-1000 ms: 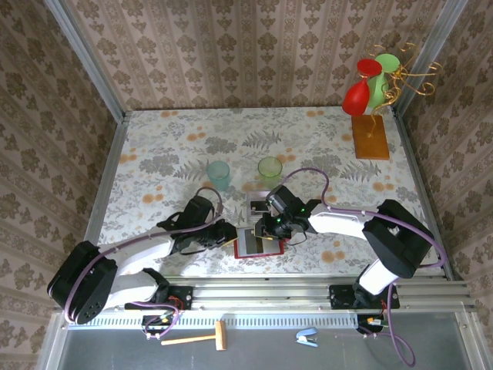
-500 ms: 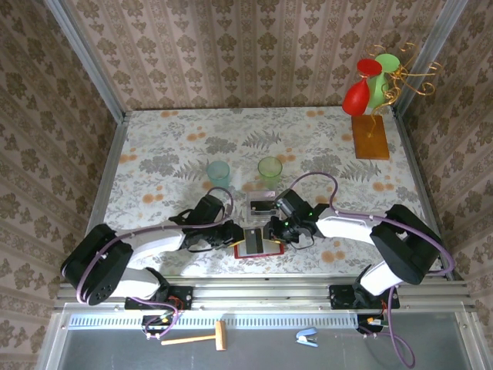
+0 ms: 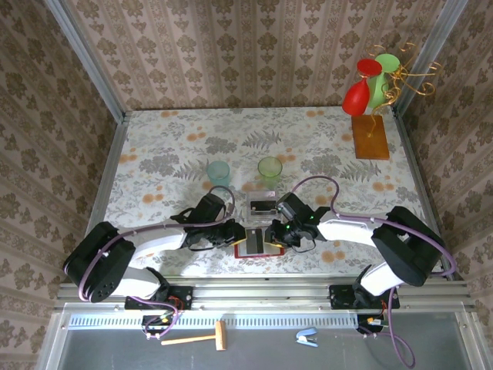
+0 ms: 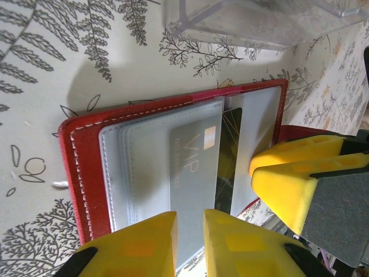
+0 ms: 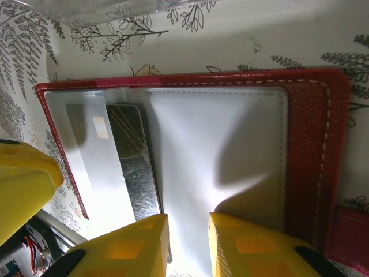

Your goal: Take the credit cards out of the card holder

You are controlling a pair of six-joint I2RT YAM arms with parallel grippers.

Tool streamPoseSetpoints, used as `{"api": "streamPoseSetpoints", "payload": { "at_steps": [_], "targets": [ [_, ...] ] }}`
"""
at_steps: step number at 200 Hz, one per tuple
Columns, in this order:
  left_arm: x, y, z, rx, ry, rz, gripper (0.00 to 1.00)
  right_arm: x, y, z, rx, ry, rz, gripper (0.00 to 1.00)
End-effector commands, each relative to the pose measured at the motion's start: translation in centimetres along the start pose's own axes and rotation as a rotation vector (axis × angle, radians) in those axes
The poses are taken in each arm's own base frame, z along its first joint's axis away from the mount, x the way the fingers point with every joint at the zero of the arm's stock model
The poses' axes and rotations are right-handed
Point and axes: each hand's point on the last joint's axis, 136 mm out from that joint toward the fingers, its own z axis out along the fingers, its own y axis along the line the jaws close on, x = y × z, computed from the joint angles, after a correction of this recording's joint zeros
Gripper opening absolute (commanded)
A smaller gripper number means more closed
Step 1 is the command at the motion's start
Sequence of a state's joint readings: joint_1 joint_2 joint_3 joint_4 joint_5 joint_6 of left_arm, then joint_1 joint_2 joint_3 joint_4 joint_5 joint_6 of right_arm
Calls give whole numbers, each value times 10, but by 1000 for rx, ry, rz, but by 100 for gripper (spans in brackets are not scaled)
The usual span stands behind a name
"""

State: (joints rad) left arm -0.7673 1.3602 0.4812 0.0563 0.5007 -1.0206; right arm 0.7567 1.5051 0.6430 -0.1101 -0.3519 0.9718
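Compared with a second ago, the left hand (image 3: 237,235) is now drawn in to 9 o'clock of the open card holder (image 3: 258,248). It appears slightly open above a grey card (image 4: 193,161). The right hand (image 3: 271,233) is shifted to 3 o'clock, slightly open above a pocket page. A first pull-out is judged ready. The holder lies at 6 o'clock on the floral worktop (image 3: 169,154), with two cups (image 3: 218,173) at 12 and papered walls (image 3: 254,54) around.

Left fingers (image 4: 138,248), right fingers (image 5: 124,248) narrowly parted, tips facing.
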Motion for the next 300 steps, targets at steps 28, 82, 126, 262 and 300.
{"api": "streamPoseSetpoints", "payload": {
  "at_steps": [28,82,126,262,300],
  "targets": [
    [0,-10,1,21,8,20,20,-4,17,-10,-35,-15,-21,25],
    [6,-6,5,8,15,14,19,-14,34,-7,-131,-19,-39,24],
    [9,3,7,-8,15,3,17,-18,33,3,-193,9,-12,23],
    [17,22,12,-52,36,-26,16,-9,13,20,-198,68,30,23],
    [18,23,11,-57,38,-29,15,-7,15,22,-224,77,44,21]
  ]
}}
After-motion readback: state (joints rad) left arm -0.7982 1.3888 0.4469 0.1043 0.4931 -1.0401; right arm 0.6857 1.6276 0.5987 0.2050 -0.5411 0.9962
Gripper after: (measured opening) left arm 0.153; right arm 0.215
